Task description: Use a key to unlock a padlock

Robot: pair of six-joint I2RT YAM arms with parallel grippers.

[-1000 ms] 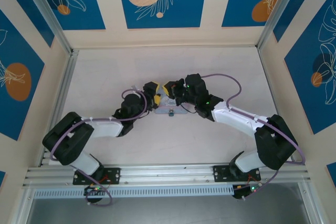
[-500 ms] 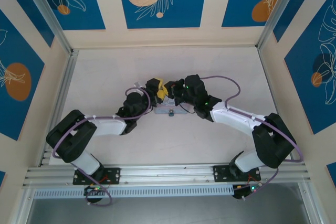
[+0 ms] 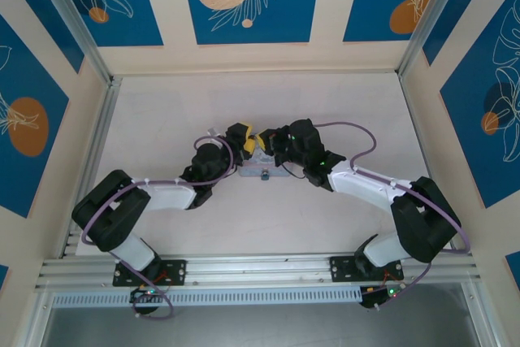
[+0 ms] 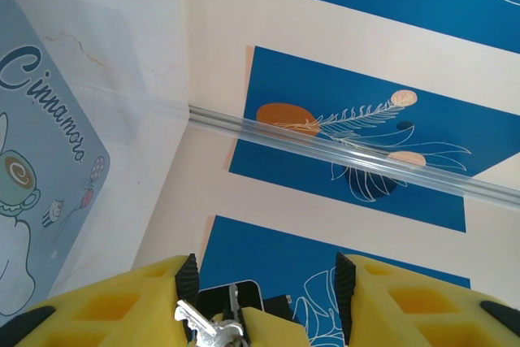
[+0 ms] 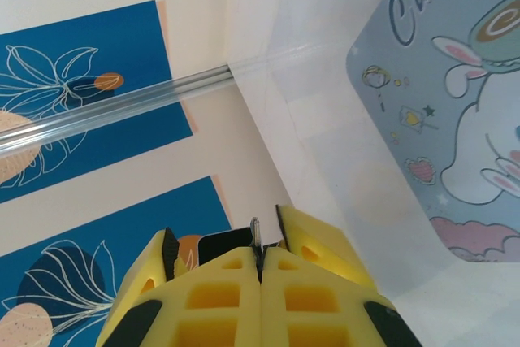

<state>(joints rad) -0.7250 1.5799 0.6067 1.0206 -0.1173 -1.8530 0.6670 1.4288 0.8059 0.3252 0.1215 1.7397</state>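
Over the last second the left arm has moved only slightly. In the top view its yellow pads [image 3: 248, 137] now sit right against those of the right arm, just beyond the far edge of the tin [image 3: 250, 170]; a second ago the two were already about as close. The right arm has barely shifted. The right jaws are pressed together on the key [image 5: 255, 232], a thin grey sliver poking out from between them. The left jaws stand apart. The left wrist view shows a wide gap between them, and a small silvery piece of metal [image 4: 205, 327] sits in that gap close to one pad, not visibly pinched. I take that piece to be the other end of the same key, though it is too small to be sure. The padlock [image 3: 265, 175] seems to be the tiny bluish thing at the near edge of the tin, below both arms and touched by neither. The change therefore reads as the start of a regrip or handover of the key between the arms, not yet an approach to the lock. Whichever arm ends up with the key must still carry it down to the keyhole, so the task looks to be at an early stage.
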